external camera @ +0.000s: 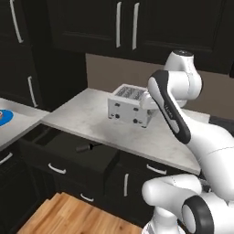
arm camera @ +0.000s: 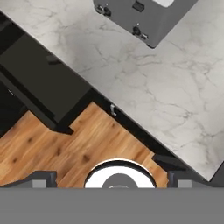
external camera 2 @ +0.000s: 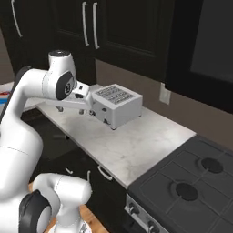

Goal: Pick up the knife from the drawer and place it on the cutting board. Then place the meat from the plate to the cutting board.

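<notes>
I see my gripper [arm camera: 112, 178] with its fingers wide apart and holding nothing, high above the counter [arm camera: 144, 78]. The open drawer [external camera: 68, 153] is below and beside it; the knife [external camera: 89, 147] lies inside.

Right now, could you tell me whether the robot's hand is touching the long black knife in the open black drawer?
Apart. The left base view shows the knife lying inside the drawer, no hand near it.
</notes>
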{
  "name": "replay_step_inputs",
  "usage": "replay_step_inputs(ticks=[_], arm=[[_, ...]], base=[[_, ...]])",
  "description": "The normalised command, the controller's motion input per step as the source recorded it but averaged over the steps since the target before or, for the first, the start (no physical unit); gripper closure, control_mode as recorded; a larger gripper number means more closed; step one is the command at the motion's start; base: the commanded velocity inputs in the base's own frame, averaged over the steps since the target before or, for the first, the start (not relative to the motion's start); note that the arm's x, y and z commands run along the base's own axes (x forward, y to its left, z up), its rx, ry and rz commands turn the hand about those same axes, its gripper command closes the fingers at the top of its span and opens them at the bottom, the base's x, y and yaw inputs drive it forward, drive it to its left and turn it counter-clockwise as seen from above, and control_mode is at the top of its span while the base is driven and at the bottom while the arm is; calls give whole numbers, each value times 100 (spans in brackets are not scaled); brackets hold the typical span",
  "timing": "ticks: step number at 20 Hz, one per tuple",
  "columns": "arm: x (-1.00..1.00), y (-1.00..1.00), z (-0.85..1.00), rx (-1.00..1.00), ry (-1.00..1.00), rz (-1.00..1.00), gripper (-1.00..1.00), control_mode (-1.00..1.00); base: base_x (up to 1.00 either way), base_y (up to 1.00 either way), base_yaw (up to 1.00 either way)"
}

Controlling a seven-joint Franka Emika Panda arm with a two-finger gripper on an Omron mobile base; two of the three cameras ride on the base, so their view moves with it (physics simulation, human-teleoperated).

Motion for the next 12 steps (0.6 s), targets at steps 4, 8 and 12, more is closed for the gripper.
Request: replay_step_inputs(ticks=[4,8,12], arm=[[0,0,0,0,0,0,-100,100],[0,0,0,0,0,0,-100,100],[0,0,0,0,0,0,-100,100]], base=[[29,13,43],[0,4,38],[7,0,0]])
